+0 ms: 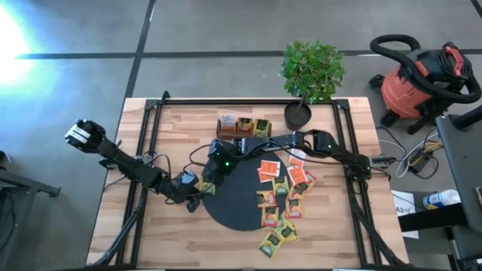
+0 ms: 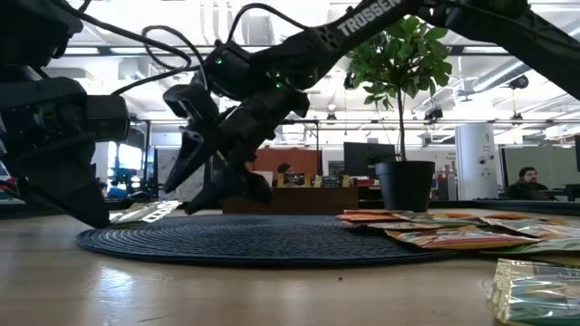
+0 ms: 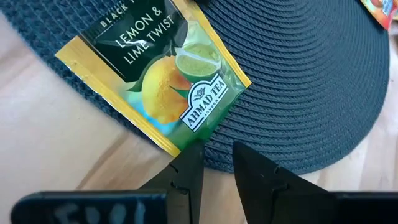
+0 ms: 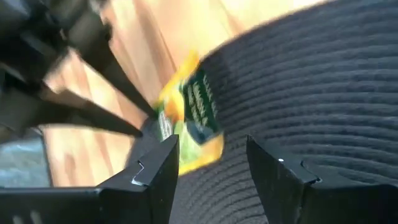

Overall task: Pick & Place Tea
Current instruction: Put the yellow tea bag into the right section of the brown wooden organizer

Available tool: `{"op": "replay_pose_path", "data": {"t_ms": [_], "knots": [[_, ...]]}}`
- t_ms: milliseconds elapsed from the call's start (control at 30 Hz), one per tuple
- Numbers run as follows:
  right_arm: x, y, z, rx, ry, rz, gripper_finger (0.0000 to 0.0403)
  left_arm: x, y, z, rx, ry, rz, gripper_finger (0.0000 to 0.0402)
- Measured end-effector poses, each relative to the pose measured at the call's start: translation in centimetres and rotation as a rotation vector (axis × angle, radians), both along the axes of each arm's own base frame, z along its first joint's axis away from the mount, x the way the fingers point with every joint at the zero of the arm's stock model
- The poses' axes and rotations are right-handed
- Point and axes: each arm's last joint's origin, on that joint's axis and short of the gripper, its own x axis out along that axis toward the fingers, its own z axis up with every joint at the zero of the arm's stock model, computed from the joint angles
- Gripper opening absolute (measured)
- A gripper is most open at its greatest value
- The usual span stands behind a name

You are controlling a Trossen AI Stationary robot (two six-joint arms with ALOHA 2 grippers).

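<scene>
One yellow-green tea sachet (image 3: 155,81) lies flat across the left rim of the black mat (image 1: 241,203), one corner over the wood; it also shows as the sachet (image 1: 205,187) in the high view. My left gripper (image 3: 217,158) sits low just beside it, open by a narrow gap, fingers pointing at its nearest corner. My right gripper (image 4: 208,165) hangs open above the mat's left part, slanting down toward the same sachet (image 4: 189,118). It shows as the right gripper (image 2: 204,181) raised clear of the mat. Several more sachets (image 1: 282,192) lie on the mat's right side. My left gripper has one fingertip (image 3: 189,155) right at the sachet's nearest corner (image 3: 186,140); I cannot tell whether it touches. The sachet lies flat on the mat and the wood, and nothing sits between the fingers.
A brown wooden box (image 1: 245,124) stands at the table's far side, with a potted plant (image 1: 299,113) to its right. Both arms crowd the mat's left rim. Bare wood (image 1: 151,233) lies near the table's near left corner. A red vacuum (image 1: 418,86) stands off the table.
</scene>
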Motion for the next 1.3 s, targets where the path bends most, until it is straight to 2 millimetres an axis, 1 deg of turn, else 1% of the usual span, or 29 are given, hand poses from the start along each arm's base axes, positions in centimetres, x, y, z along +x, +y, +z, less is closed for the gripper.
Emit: {"op": "replay_pose_path", "data": {"t_ms": [200, 333, 467, 600, 700, 800, 867, 967, 1067, 1200, 1300], "knots": [[0.5, 0.3, 0.0, -0.016, -0.011, 0.028, 0.0184, 0.0, 0.0, -0.1, 0.006, -0.001, 0.005, 0.009], [0.8, 0.3, 0.1, -0.029, -0.026, 0.042, 0.0166, 0.0, 0.1, 0.0, 0.019, -0.008, 0.017, 0.009], [0.9, 0.3, 0.3, -0.05, -0.05, 0.075, 0.0125, 0.0, 0.1, 0.0, 0.026, -0.014, 0.024, 0.009], [0.7, 0.3, -0.2, -0.068, -0.045, 0.099, 0.0069, 0.0, 0.1, 0.0, 0.027, -0.016, 0.026, 0.009], [0.7, 0.3, -0.2, -0.082, -0.052, 0.113, 0.0025, 0.1, 0.1, 0.2, 0.029, -0.023, 0.03, 0.009], [0.6, 0.2, 0.1, -0.117, -0.054, 0.093, 0.0012, 0.3, 0.0, 0.6, 0.025, -0.033, 0.029, 0.009], [0.6, -0.1, 0.7, -0.152, -0.061, 0.08, 0.0009, 0.3, -0.1, 1.0, 0.023, -0.042, 0.025, 0.009], [0.4, -1.1, 2.7, -0.235, -0.082, 0.069, 0.0008, 0.2, 0.0, 1.7, 0.028, -0.044, 0.029, 0.009], [-0.5, -2.3, 4.7, -0.343, -0.055, 0.05, 0.0008, -0.2, 0.3, 2.2, 0.064, -0.027, 0.05, 0.009], [-2.8, -4.1, 7.7, -0.5, 0.024, 0.003, 0.0008, -0.7, 0.6, 3.2, 0.094, -0.076, 0.093, 0.009], [-5.4, -5.6, 10.4, -0.589, 0.081, -0.044, 0.0008, -1.0, 0.9, 3.6, 0.118, -0.103, 0.126, 0.009]]}}
